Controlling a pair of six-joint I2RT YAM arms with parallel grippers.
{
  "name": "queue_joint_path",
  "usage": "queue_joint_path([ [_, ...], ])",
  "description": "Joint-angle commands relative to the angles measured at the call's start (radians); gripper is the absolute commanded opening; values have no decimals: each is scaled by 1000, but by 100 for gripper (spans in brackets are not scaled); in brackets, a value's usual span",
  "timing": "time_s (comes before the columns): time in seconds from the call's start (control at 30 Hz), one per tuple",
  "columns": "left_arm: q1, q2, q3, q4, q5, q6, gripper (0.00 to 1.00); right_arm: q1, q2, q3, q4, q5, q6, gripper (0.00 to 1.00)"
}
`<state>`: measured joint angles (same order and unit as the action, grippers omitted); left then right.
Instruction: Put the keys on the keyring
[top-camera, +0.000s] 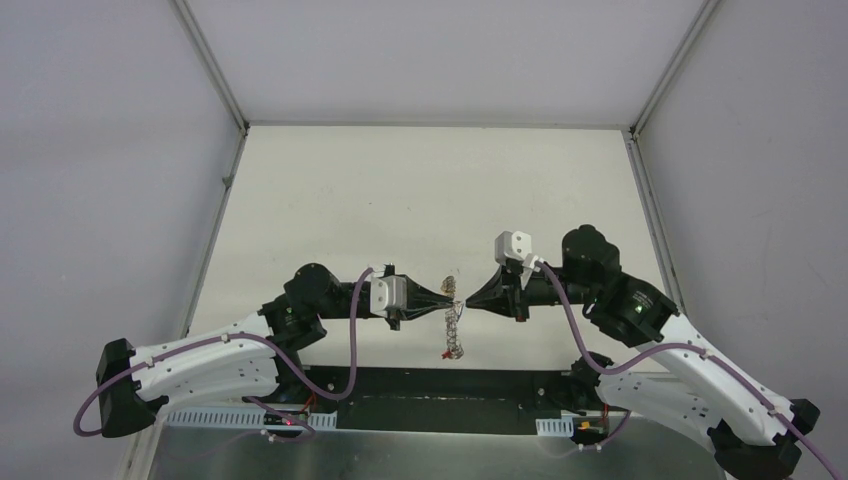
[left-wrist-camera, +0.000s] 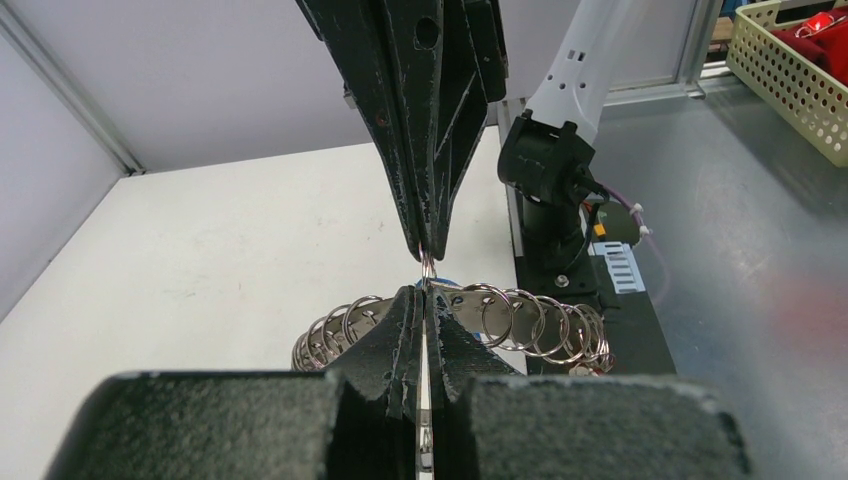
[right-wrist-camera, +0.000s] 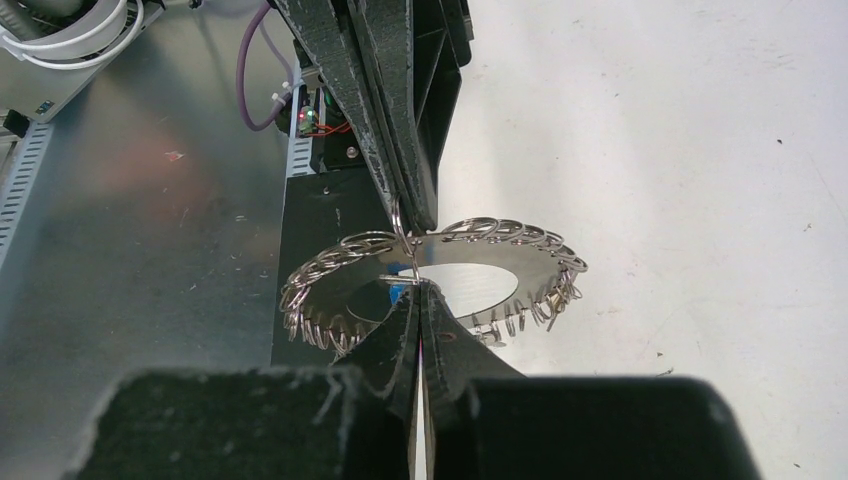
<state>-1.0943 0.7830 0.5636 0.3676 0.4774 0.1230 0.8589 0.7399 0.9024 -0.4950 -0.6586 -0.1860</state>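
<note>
Above the chain of rings (top-camera: 454, 335), the keyring (left-wrist-camera: 428, 266) is clenched by left tool (top-camera: 445, 297) and right tool (top-camera: 469, 298), best parted gently, untwisted.

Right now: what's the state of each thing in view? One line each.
left hand: shut, tip pinching a ring.
right hand: shut, tip on the same ring.
ring: held up between the two tips.
ring chain: dangling from the tips, curled in a loop.
blue tag: just under the tips; can't tell if it's threaded.
red tag: at the chain's low end.
</note>
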Motion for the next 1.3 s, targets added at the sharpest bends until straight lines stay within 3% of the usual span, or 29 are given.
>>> queue_joint_path([
  [0.0, -10, -26, 9, 114, 10, 7, 0, -3, 3, -1, -15, 10, -17, 0],
  [0.53, -10, -6, 7, 139, 27, -9, 0, -3, 65, 9, 42, -13, 31, 0],
  [0.67, -11, -9, 4, 133, 20, -7, 0, -3, 47, 2, 43, 22, 27, 33],
  [0.73, -11, -13, 1, 130, 14, -7, 0, -3, 28, -4, 45, 39, 20, 44],
  [1.1, -11, -44, -11, 82, -40, -13, 0, -3, -50, -35, 73, 75, -1, 91],
  [1.2, -10, -58, -11, 38, -77, -29, 0, -3, -44, -33, 73, 75, 0, 99],
  [1.27, -11, -68, -11, 11, -95, -37, 0, -3, -38, -30, 73, 72, 0, 100],
])
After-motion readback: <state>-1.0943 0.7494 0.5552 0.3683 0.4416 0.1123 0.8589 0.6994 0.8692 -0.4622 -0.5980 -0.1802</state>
